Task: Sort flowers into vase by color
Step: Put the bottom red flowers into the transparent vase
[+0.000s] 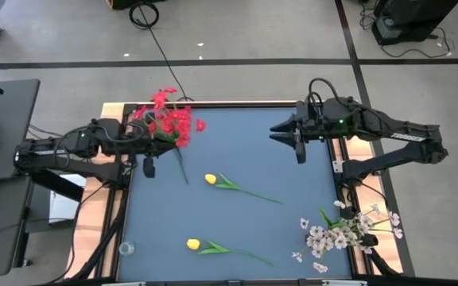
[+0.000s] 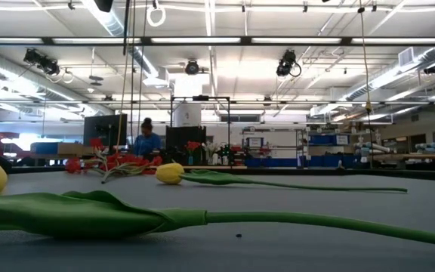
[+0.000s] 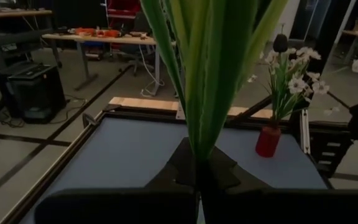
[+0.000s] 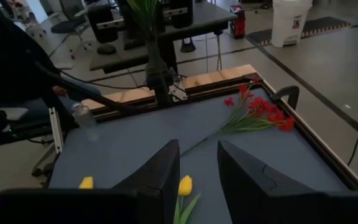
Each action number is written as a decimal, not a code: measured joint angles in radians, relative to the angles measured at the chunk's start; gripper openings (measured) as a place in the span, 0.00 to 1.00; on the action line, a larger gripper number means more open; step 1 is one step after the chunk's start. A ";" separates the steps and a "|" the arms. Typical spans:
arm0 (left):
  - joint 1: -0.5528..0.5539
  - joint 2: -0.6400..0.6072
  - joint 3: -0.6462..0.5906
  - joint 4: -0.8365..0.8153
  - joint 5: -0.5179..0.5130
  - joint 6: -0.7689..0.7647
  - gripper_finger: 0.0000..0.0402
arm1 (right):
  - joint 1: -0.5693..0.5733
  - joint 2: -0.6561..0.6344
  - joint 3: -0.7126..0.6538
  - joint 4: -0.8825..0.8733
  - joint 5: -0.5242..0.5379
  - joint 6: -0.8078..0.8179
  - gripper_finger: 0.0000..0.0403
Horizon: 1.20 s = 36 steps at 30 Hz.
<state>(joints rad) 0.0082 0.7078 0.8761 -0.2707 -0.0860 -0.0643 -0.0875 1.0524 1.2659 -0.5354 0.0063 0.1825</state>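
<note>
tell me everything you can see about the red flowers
The red flowers are a loose bunch of small bright red blossoms, artificial-looking, on thin green stems. They lie flat on the blue table mat at its far left corner, blossoms by the edge, one stem trailing toward the middle. The left claw is well above the mat, holding separate green stems.

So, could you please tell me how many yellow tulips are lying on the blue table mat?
2. One yellow tulip lies near the mat's middle; the other yellow tulip lies near the front edge, left of centre. None looks hidden, though green leaves fill the left wrist view.
</note>
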 joint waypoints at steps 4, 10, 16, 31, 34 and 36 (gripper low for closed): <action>0.000 -0.002 0.000 0.015 0.000 -0.018 0.01 | 0.000 0.010 0.000 0.006 0.000 0.002 0.29; 0.000 -0.003 0.000 0.020 0.000 -0.021 0.01 | 0.000 0.023 0.000 0.012 0.000 0.001 0.29; 0.000 -0.003 0.000 0.017 0.016 0.038 0.01 | 0.000 0.028 0.000 0.011 0.000 0.000 0.29; -0.050 -0.042 0.000 -0.006 0.029 -0.085 0.01 | 0.000 0.028 0.000 0.021 0.000 -0.001 0.29; -0.136 -0.062 0.000 -0.019 0.080 -0.117 0.01 | 0.000 0.028 0.001 0.032 0.000 -0.001 0.29; -0.202 -0.068 0.000 -0.020 0.168 -0.131 0.01 | 0.000 0.028 0.001 0.038 0.000 -0.001 0.29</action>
<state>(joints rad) -0.1938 0.6394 0.8761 -0.2909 0.0821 -0.1954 -0.0875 1.0809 1.2667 -0.4978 0.0059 0.1814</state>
